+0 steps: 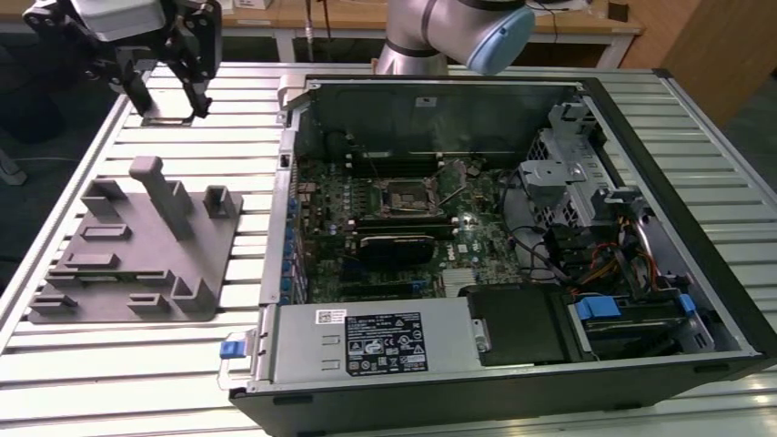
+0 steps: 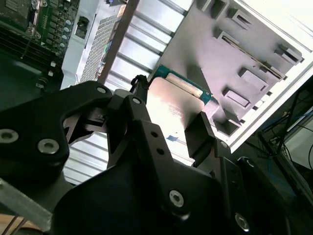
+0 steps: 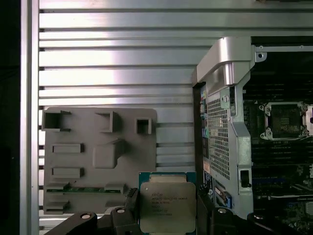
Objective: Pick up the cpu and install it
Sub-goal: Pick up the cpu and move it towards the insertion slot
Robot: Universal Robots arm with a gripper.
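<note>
The cpu (image 3: 167,205), a small square chip with a pale metal top and a green edge, sits between my gripper's (image 3: 167,211) two black fingers, which are shut on its sides. In the second wrist view the cpu (image 2: 173,105) shows the same way in the gripper (image 2: 171,132). In the exterior view the gripper (image 1: 164,105) hangs over the slatted table at the far left, beyond the grey plastic tray (image 1: 134,255), with the pale cpu (image 1: 166,116) at its fingertips. The black motherboard socket (image 1: 407,196) lies open inside the computer case, well to the exterior view's right of the gripper.
The open computer case (image 1: 510,364) takes up the middle and right of the table, with its metal wall (image 3: 225,127) standing between the tray (image 3: 98,156) and the motherboard. A black heatsink block (image 1: 395,244) sits just in front of the socket. Cables and drive bays (image 1: 607,273) crowd the case's right side.
</note>
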